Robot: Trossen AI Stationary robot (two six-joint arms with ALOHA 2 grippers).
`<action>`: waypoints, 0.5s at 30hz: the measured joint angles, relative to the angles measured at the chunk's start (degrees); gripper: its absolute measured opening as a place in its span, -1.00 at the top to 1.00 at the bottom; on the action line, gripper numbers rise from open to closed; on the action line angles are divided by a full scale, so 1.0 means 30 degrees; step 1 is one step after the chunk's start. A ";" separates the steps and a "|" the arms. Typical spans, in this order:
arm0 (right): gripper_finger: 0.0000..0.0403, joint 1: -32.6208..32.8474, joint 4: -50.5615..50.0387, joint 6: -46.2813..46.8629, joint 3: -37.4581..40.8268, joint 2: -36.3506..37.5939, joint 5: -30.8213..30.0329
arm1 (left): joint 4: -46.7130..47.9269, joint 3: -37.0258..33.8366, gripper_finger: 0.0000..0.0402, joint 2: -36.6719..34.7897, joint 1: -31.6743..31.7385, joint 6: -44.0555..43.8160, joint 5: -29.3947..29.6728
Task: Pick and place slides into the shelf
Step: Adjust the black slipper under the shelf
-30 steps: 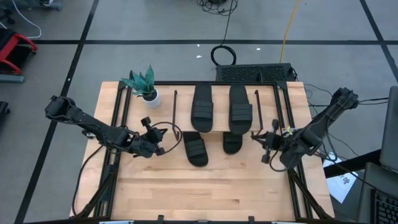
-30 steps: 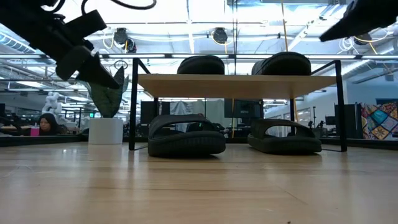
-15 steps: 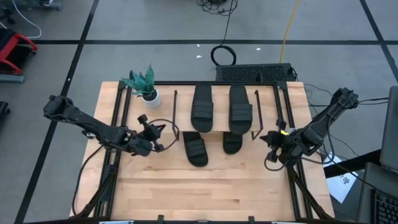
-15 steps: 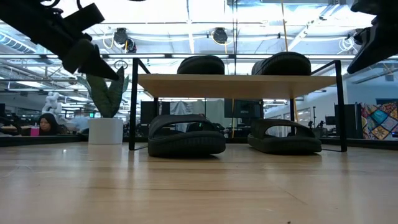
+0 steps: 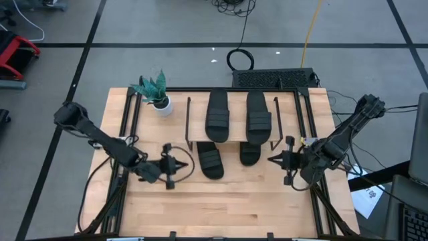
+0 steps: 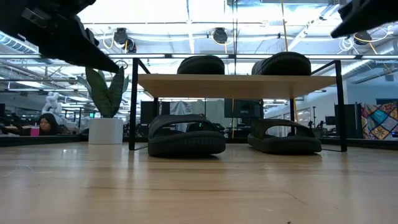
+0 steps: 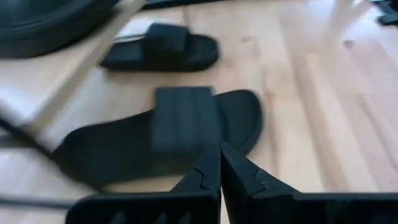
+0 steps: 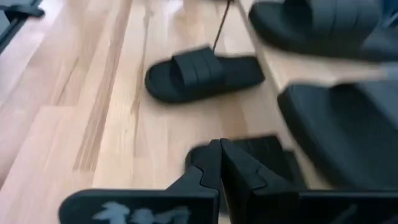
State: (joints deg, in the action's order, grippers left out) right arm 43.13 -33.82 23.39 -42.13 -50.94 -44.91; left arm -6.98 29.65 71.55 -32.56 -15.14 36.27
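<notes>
Two black slides (image 5: pixel 217 115) (image 5: pixel 258 114) lie on top of the shelf's light-wood board (image 5: pixel 237 127). Two more rest sole-down on the table under it, their near ends sticking out: one on the left (image 5: pixel 210 161) and one on the right (image 5: pixel 249 152). In the low view they sit under the board (image 6: pixel 236 81) as the left slide (image 6: pixel 185 135) and the right slide (image 6: pixel 285 137). My left gripper (image 5: pixel 176 165) (image 7: pixel 219 163) is shut, just left of the left lower slide (image 7: pixel 168 130). My right gripper (image 5: pixel 273 159) (image 8: pixel 219 155) is shut, right of the right lower slide.
A small potted plant (image 5: pixel 155 90) stands at the shelf's far-left corner. A black device (image 5: pixel 274 78) lies behind the shelf at the table's far edge. Bare wood (image 5: pixel 221 207) stretches along the near half of the table. Black frame rails run down both sides.
My left gripper has moved toward the near edge and a little right, staying level beside the left lower slide. My right gripper drew slightly right, then came back toward the right lower slide. The slides have not moved.
</notes>
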 joint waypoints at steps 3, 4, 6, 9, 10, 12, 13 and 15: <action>1.00 0.0000 0.1127 -0.1271 0.0000 -0.0089 -0.0308 | -0.3167 0.0046 0.98 0.2221 -0.0352 0.1080 -0.0013; 1.00 0.0000 0.1327 -0.1454 0.0000 -0.0105 -0.0508 | -0.3712 0.0231 0.97 0.2996 -0.0362 0.1426 -0.0031; 1.00 0.0000 0.1267 -0.1509 0.0007 -0.0109 -0.0703 | -0.4036 0.0795 0.92 0.4571 -0.0334 0.1826 -0.0058; 1.00 0.0000 0.1237 -0.1469 0.0007 -0.0152 -0.0829 | -0.3999 0.2129 0.80 0.6712 -0.0335 0.2547 0.0358; 1.00 0.0000 0.1242 -0.1418 0.0007 -0.0185 -0.0828 | -0.3906 0.2647 0.74 0.7317 -0.0351 0.2916 0.0651; 1.00 0.0000 0.1244 -0.1143 0.0007 -0.0298 -0.0826 | -0.3181 0.3767 0.61 0.8328 -0.0342 0.3816 0.0947; 1.00 0.0000 0.1222 -0.1018 0.0007 -0.0362 -0.0810 | -0.2616 0.4343 0.54 0.8691 -0.0329 0.4224 0.0959; 1.00 0.0000 0.1236 -0.0862 0.0007 -0.0490 -0.0521 | -0.1298 0.5459 0.39 0.9241 -0.0215 0.4587 0.1228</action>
State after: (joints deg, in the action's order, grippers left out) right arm 43.13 -30.11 20.80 -42.11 -52.41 -46.47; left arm -10.87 46.03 99.27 -33.20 -1.38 39.96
